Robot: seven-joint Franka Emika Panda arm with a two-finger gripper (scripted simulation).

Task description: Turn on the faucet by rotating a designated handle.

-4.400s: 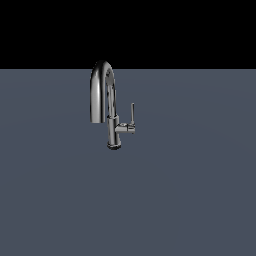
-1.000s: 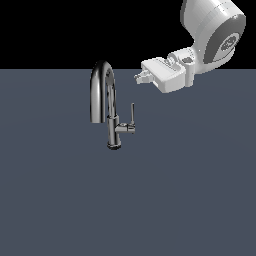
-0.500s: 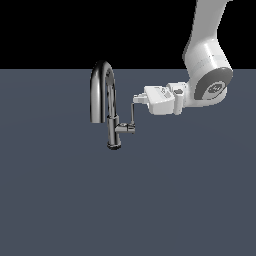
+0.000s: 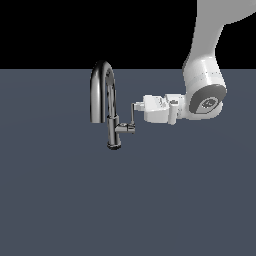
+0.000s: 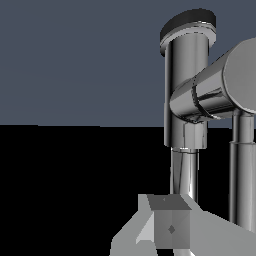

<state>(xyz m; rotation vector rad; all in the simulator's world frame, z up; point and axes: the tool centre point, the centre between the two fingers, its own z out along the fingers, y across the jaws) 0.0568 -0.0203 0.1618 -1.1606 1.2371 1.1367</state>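
Near the counter's middle stands the faucet point(image 4: 106, 107), its handle point(image 4: 133, 114) upright on the side stub. The gripper point(image 4: 136, 106) reaches in level, its tips at the handle's upper end; contact appears made. Jaw width cannot be told from either view. The step in hand is engaging the handle. The next move likely calls for a steady push that swings the handle around its stub.
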